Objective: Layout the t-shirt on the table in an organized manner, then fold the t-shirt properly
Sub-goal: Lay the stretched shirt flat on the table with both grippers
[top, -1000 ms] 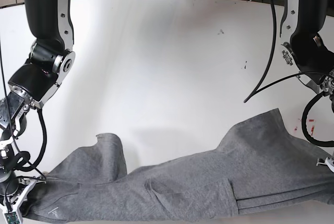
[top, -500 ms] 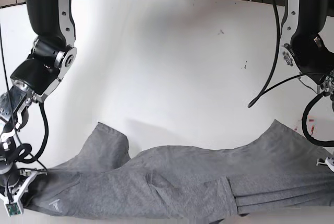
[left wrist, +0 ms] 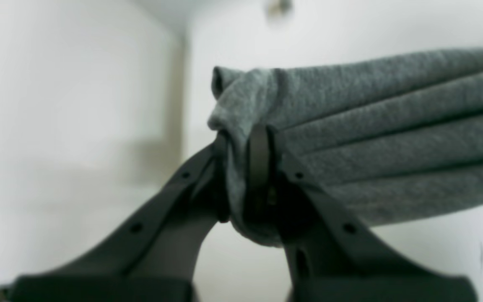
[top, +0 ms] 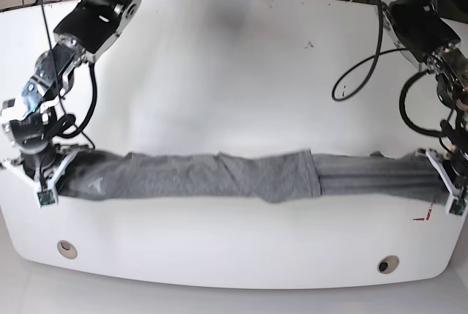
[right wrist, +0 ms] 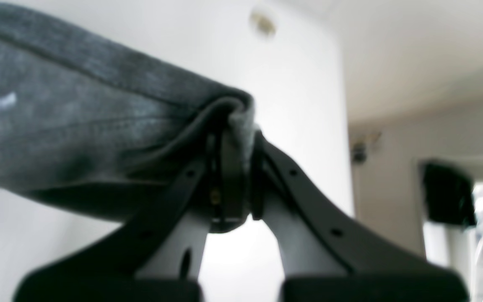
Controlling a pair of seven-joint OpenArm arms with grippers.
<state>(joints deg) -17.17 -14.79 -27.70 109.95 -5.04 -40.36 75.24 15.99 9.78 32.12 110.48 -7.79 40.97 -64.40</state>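
T-shirt (top: 219, 175) stretched in a band above the bench (top: 234, 72). Left end effector (top: 447, 182) and right end effector (top: 50, 179) each clamp one end.

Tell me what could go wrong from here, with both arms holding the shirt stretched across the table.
1. Each grip is small: the left gripper and the right gripper pinch only a bunched edge of the t-shirt, so more tension could pull the fabric free.
2. The shirt hangs as a narrow rolled band with folds overlapping mid-span; lowered like this onto the table, it may land creased rather than spread flat.
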